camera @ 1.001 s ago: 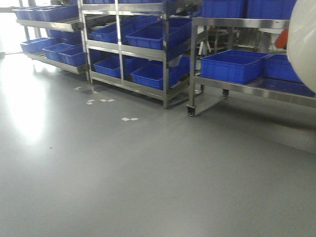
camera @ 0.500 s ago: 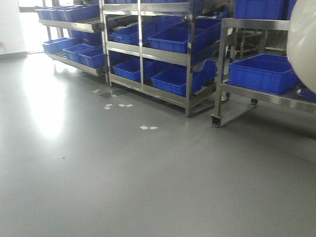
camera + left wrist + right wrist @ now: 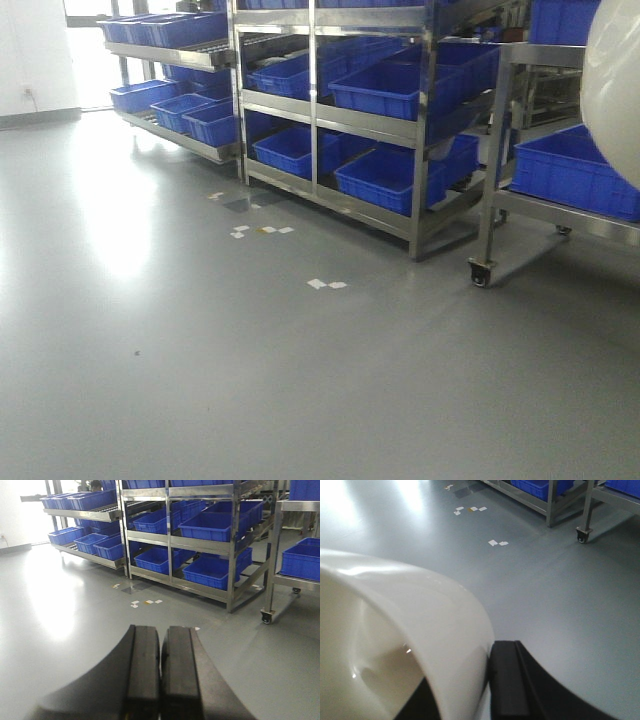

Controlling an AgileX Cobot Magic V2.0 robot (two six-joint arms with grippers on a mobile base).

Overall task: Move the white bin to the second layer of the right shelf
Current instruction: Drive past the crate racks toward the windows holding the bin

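Observation:
The white bin (image 3: 420, 615) is a cream-white smooth tub that fills the left of the right wrist view. Its rounded wall also shows at the right edge of the front view (image 3: 615, 90). My right gripper (image 3: 465, 672) is shut on the bin's wall, with one black finger (image 3: 505, 680) outside and the other inside. My left gripper (image 3: 161, 630) is shut on nothing, its pads together above the grey floor. Steel racks (image 3: 320, 110) stand ahead. I cannot tell from here which level is the right shelf second layer.
Blue crates (image 3: 395, 90) fill the rack levels. A steel cart on casters (image 3: 481, 275) with a blue crate (image 3: 575, 170) stands at the right. White tape marks (image 3: 327, 284) dot the grey floor. A white wall (image 3: 30, 60) is at the far left.
The racks and cart have slid right and downward in the front view and look nearer, so the base is moving. The bin stays held at the right edge.

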